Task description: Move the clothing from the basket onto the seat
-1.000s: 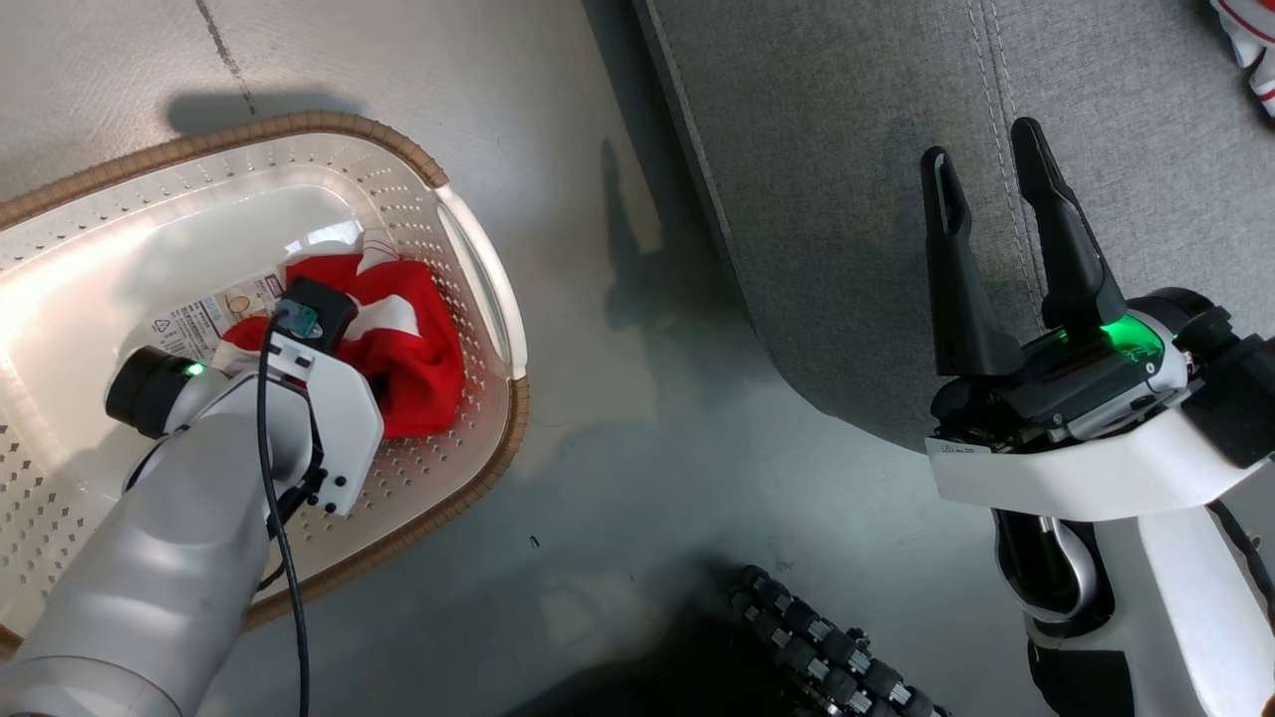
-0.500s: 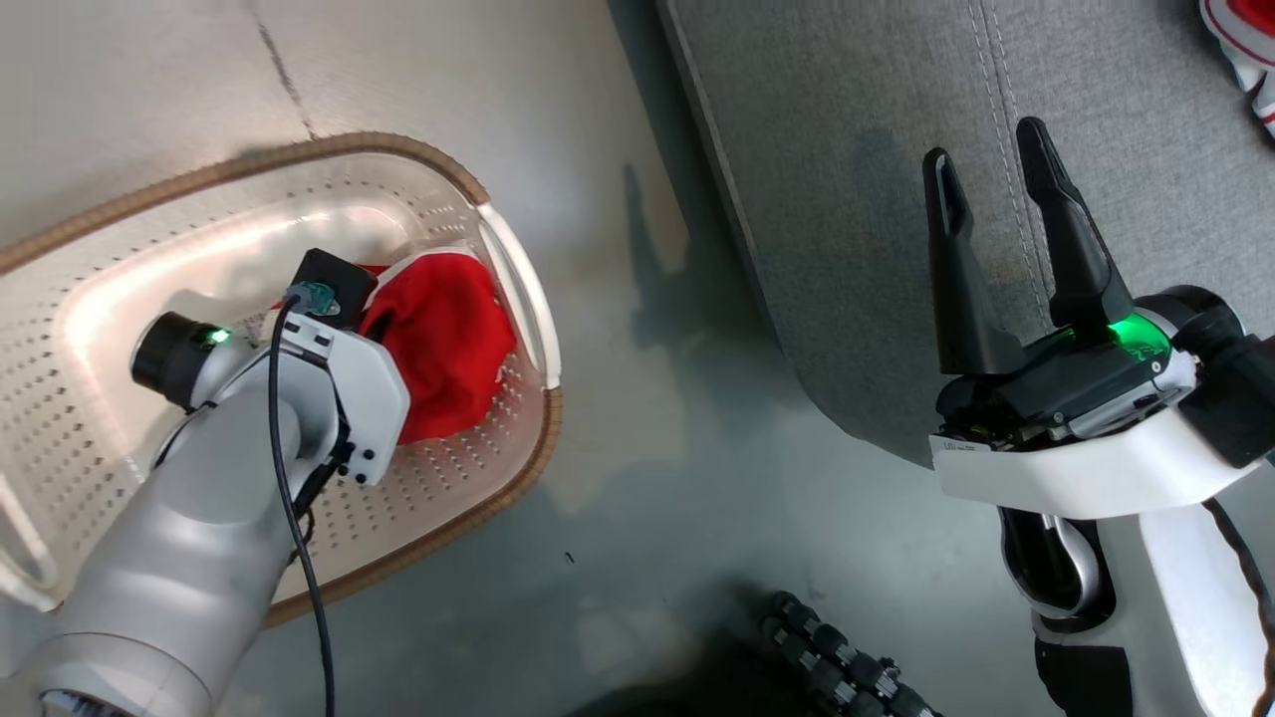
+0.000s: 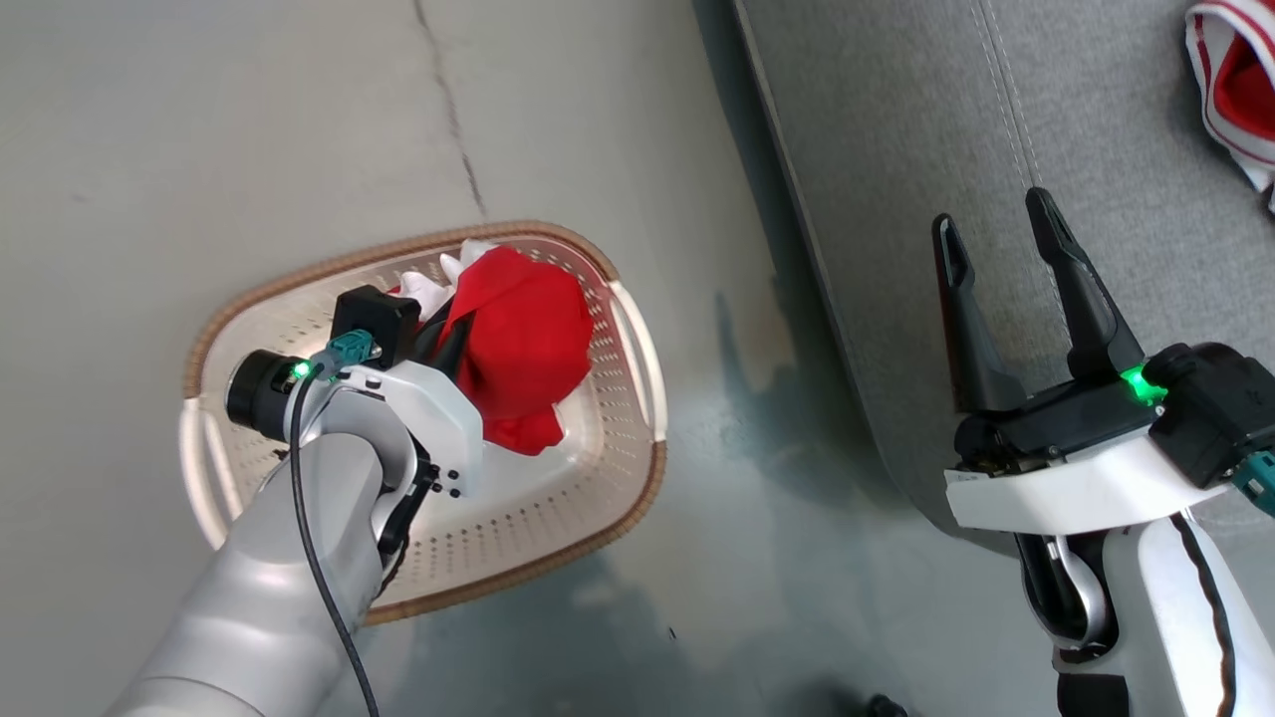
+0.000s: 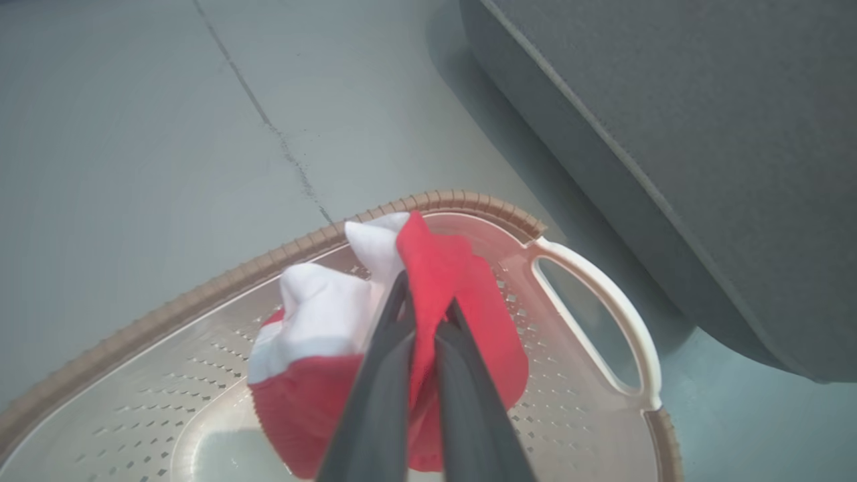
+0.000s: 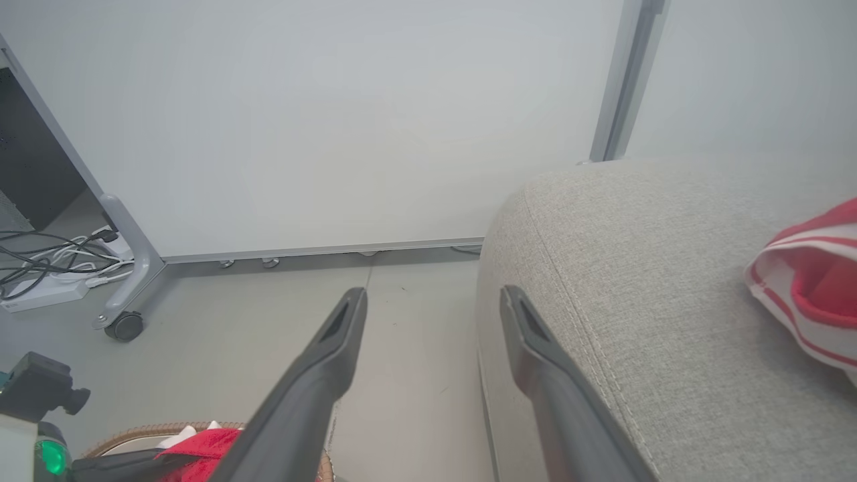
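1. The left hand is clamped on a red garment. It is a soft bunch with white trim, hanging from the fingers over the inside of the basket.
2. The basket is cream with holes and a brown rim. It stands on a smooth grey floor crossed by one thin seam.
3. The grey sofa stands just beside the basket. The right hand hovers over the sofa's edge, jaws wide and empty.
4. A second garment, red with white stripes, lies on the sofa at far right.
5. A white wall stands behind.
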You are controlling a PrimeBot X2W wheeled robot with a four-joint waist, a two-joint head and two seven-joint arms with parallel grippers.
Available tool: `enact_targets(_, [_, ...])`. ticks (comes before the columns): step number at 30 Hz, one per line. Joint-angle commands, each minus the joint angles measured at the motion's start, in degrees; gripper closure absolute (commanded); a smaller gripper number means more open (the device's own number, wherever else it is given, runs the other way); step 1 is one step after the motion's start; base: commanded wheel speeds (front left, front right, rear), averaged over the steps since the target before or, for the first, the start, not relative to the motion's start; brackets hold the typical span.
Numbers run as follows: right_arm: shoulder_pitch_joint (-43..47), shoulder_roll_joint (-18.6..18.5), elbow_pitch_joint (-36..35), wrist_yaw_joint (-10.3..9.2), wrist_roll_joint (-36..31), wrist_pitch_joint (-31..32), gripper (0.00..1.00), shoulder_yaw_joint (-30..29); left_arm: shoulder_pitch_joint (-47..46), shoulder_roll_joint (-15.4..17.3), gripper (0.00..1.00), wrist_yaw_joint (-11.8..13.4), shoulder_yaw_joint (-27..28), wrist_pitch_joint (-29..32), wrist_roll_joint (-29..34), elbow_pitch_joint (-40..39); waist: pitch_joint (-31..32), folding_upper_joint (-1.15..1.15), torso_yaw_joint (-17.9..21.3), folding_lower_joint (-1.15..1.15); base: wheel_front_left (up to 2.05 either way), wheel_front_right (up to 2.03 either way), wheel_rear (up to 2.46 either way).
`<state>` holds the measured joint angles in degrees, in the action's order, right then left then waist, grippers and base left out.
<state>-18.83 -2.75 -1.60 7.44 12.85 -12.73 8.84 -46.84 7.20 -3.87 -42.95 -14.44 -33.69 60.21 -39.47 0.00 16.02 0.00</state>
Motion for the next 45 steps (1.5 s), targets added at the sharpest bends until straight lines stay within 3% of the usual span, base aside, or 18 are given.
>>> enact_targets(1, [1.2,-0.3,0.0,0.09,-0.9,1.0,0.0,-0.7,1.4,0.0,1.0,0.6,1.2,-0.6,-0.6,-1.8,5.5,0.0,-4.4,0.0,0.0,0.0,0.0])
enact_targets(12, [5.8,-0.3,0.1,0.09,-2.2,5.1,0.0,-3.0,12.5,2.3,1.0,5.0,12.5,-0.7,1.8,-23.5,16.1,0.0,-9.6,0.0,0.0,0.0,0.0])
enact_targets(26, [12.4,-0.3,0.1,0.09,-3.1,8.7,0.0,-4.9,26.7,1.8,1.0,6.8,24.3,-0.7,7.1,-44.5,27.2,0.0,-13.2,0.0,0.0,0.0,0.0])
enact_targets(35, [16.6,-0.3,-0.6,0.1,-3.3,11.3,0.0,-4.9,33.5,1.1,1.0,5.8,25.3,-0.7,10.3,-52.6,34.3,0.0,-14.4,0.0,0.0,0.0,0.0])
enact_targets(45, [19.9,-0.3,-1.1,0.1,-2.7,12.6,0.0,-4.5,39.2,2.1,1.0,6.6,23.8,0.0,11.1,-57.2,39.4,0.0,-14.3,0.0,0.0,0.0,0.0])
